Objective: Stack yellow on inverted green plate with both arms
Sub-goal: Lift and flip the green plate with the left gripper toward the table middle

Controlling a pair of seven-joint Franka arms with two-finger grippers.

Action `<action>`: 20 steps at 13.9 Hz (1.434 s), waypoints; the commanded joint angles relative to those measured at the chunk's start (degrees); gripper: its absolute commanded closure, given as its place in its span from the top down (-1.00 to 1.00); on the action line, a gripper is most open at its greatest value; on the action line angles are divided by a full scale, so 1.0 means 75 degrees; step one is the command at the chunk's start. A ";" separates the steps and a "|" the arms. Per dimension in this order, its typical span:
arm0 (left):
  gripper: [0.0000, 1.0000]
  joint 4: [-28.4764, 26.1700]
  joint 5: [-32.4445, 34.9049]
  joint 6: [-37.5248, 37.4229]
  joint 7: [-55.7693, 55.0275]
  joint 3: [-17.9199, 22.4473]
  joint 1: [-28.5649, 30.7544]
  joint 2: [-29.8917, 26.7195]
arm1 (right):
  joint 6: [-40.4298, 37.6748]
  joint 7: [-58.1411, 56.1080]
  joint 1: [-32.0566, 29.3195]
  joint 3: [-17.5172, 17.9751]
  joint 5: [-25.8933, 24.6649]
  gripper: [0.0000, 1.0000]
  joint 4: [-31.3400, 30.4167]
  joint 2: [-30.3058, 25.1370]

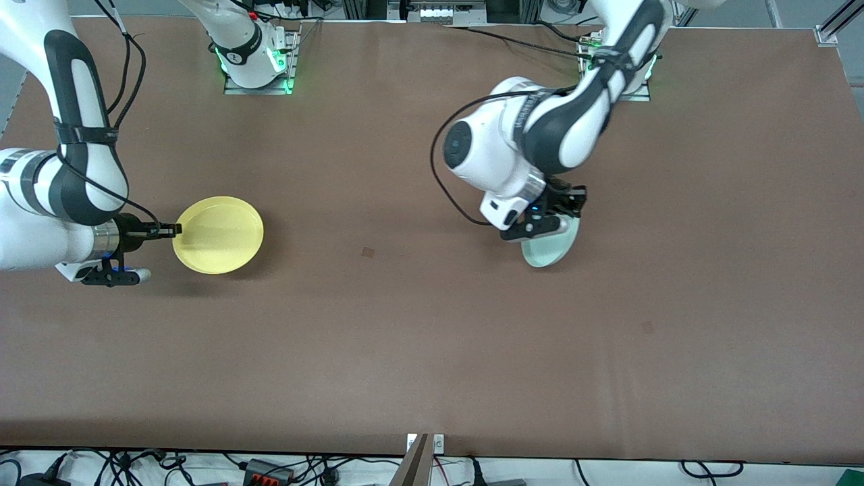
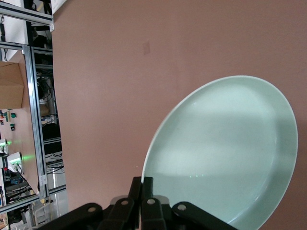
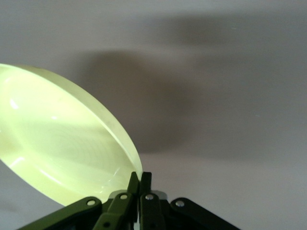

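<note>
Yellow round plate pinched by right gripper, rim-held.

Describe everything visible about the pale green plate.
The round, shallow, pale mint-green plastic plate looks smooth and glossy, with a low raised rim and a plain, unmarked surface. It is lifted off the brown table and tilted, toward the left arm's end. The left gripper is shut on its rim, and nothing else touches it. In the left wrist view its hollow, upper face shows. The wrist hides part of it in the front view.
</note>
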 commanded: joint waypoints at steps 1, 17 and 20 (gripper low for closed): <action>-0.98 0.0885 0.0205 -0.0576 -0.0797 0.0152 -0.0501 0.0830 | -0.0167 -0.0257 -0.0042 0.0068 0.0551 -1.00 0.0135 0.0222; -0.97 0.1473 0.0592 -0.0673 -0.3283 0.0175 -0.1603 0.2203 | -0.0178 -0.0281 0.0368 0.0092 0.0822 -1.00 0.0288 0.0340; -0.87 0.1473 0.0522 -0.0262 -0.3472 0.0164 -0.1592 0.2203 | -0.0178 -0.0281 0.0368 0.0092 0.0834 -1.00 0.0288 0.0340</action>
